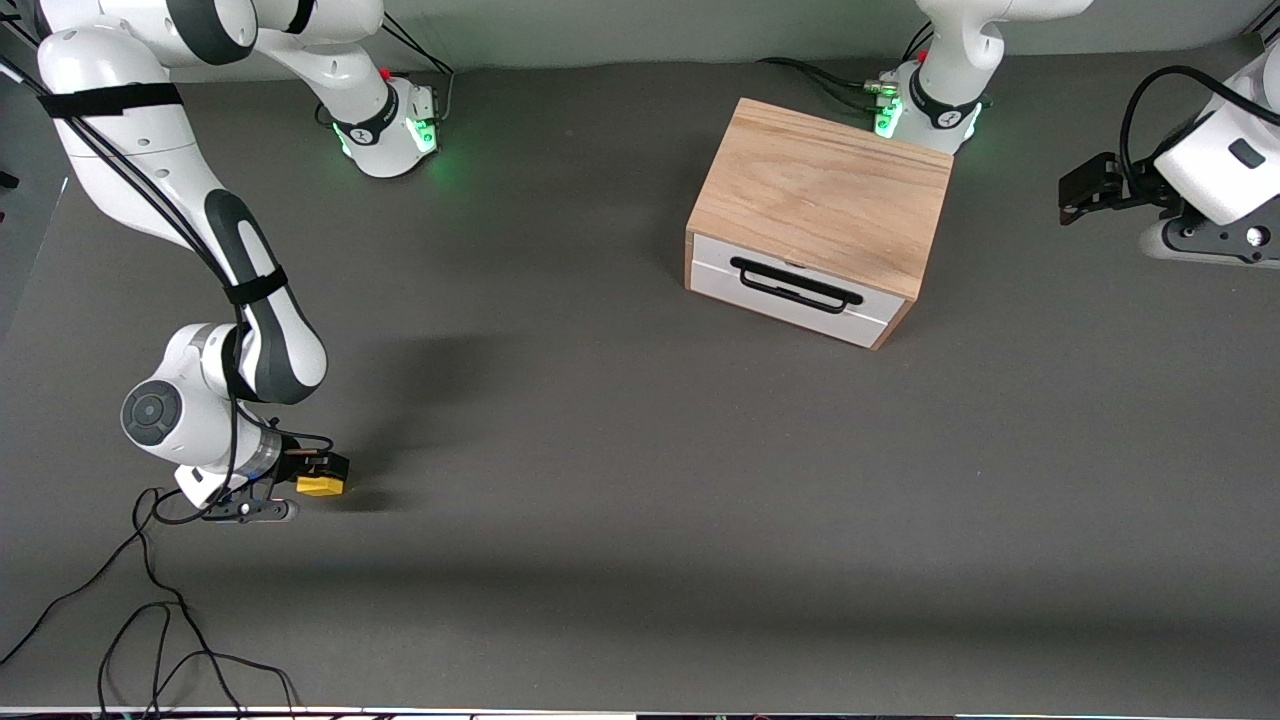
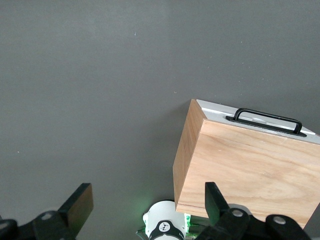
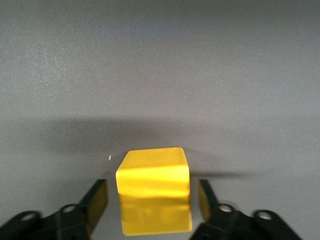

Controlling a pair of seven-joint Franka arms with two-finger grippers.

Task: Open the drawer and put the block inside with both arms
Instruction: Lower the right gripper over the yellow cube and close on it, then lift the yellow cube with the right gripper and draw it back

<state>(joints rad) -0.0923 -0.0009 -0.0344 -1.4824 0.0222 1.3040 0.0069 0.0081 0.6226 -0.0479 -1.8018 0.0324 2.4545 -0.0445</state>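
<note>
Oak cabinet [image 1: 823,190], drawer [image 1: 795,289] shut

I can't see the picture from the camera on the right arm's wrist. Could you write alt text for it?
A small yellow block sits on the grey table between the two black fingers of the right gripper. A narrow gap shows on each side of the block, so the fingers are not yet pressing it.
</note>
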